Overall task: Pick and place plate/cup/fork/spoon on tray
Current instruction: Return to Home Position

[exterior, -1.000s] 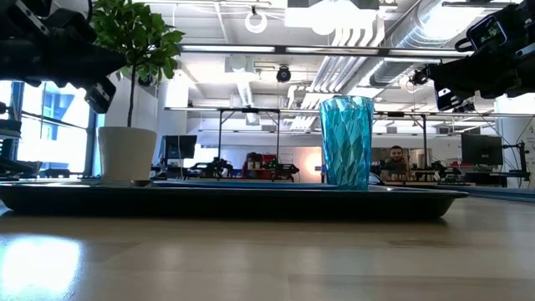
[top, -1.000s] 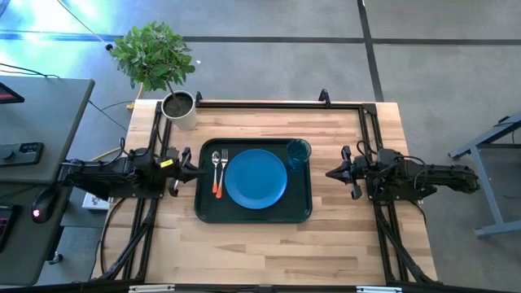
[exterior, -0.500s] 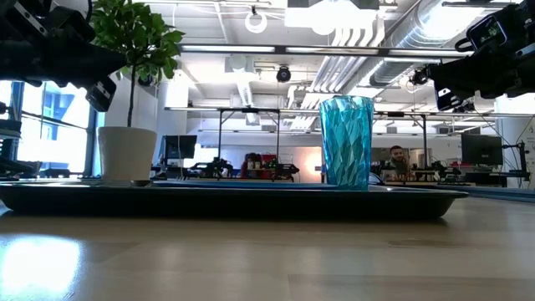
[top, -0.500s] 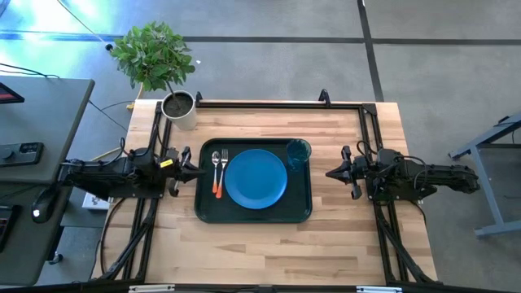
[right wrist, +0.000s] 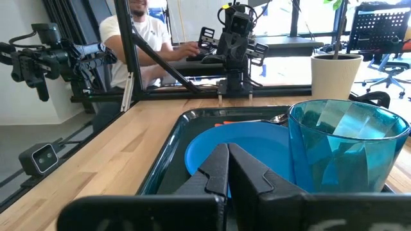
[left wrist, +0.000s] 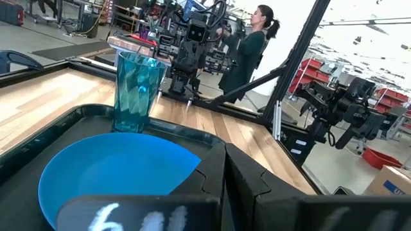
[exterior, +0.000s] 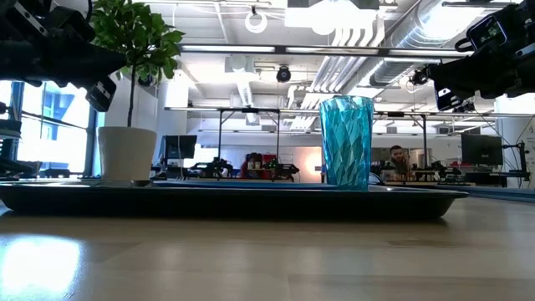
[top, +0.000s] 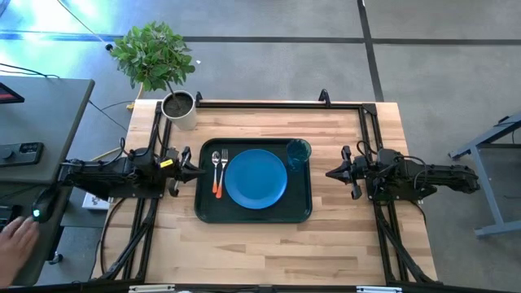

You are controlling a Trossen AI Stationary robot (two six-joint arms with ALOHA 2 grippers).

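The dark green tray [top: 202, 213] lies flat on the table's middle. On it lie the blue plate [top: 256, 179], the teal cup [top: 298, 151] standing upright at its far right corner, and the fork [top: 221, 172] and spoon [top: 216, 167] side by side at its left. My left gripper [top: 194, 169] is shut and empty just left of the tray. My right gripper [top: 332, 173] is shut and empty right of the tray. The cup also shows in the low view [exterior: 346, 142], the left wrist view [left wrist: 136, 90] and the right wrist view [right wrist: 343, 144].
A grey pot with a green plant [top: 178, 108] stands at the table's far left corner. A black frame rail [top: 277, 104] runs along the far edge. A person's hand [top: 16, 244] shows off the table at the left. Bare wood lies near the front edge.
Both arms and all the things on the tray have kept still. A person's hand has come into view off the table at the lower left.
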